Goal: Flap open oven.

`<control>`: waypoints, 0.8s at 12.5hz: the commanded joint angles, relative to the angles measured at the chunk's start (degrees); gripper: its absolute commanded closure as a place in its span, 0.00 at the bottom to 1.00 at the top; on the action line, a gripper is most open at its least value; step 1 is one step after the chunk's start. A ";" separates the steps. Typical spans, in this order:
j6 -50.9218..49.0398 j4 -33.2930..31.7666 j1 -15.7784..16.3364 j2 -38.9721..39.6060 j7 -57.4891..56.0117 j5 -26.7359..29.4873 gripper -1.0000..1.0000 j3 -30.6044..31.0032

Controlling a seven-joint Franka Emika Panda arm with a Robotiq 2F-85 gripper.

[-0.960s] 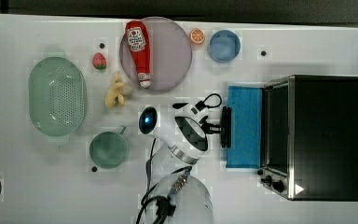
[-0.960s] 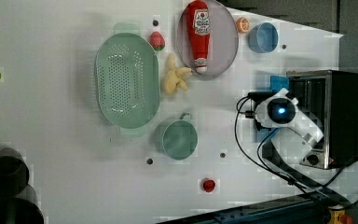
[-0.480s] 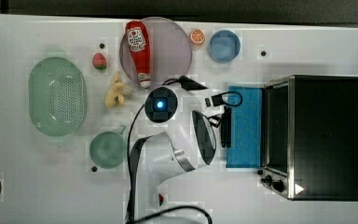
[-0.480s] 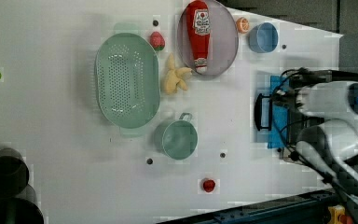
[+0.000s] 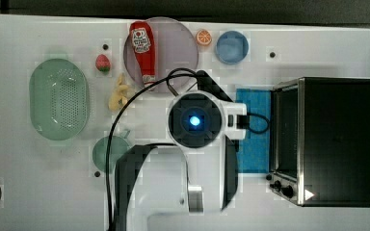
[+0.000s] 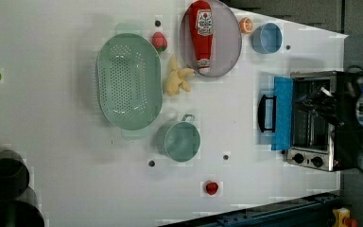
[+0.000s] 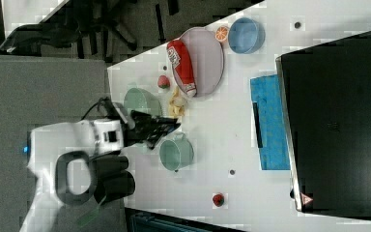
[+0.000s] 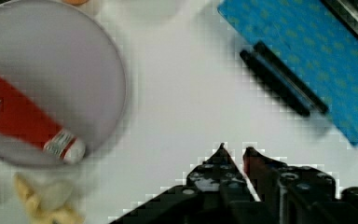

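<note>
The oven [image 5: 337, 139] stands at the top view's right, its blue-tinted glass door [image 5: 253, 130] folded down flat on the table. In the left view the door [image 6: 282, 113] lies open with its dark bar handle [image 6: 264, 112] at the outer edge. The wrist view has the door [image 8: 307, 51] and handle [image 8: 284, 79] well clear of my gripper [image 8: 234, 149]. A narrow gap separates the black fingers, with nothing between them. In the right view the gripper [image 7: 174, 126] hangs high, away from the oven [image 7: 338, 121].
A purple plate [image 5: 183, 43] holds a ketchup bottle [image 5: 142, 48], with an orange [image 5: 203, 37] and blue bowl [image 5: 231, 47] beside it. A green colander [image 5: 58, 98], teal cup [image 5: 107, 153], strawberry [image 5: 102, 63] and yellow toy [image 5: 119, 94] lie at the top view's left.
My arm has drawn back from the door handle and risen, so it looks much larger in the top view. The door has stayed flat and open.
</note>
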 commanded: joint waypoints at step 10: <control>-31.08 18.53 -0.59 -7.56 2.68 2.12 0.82 -0.87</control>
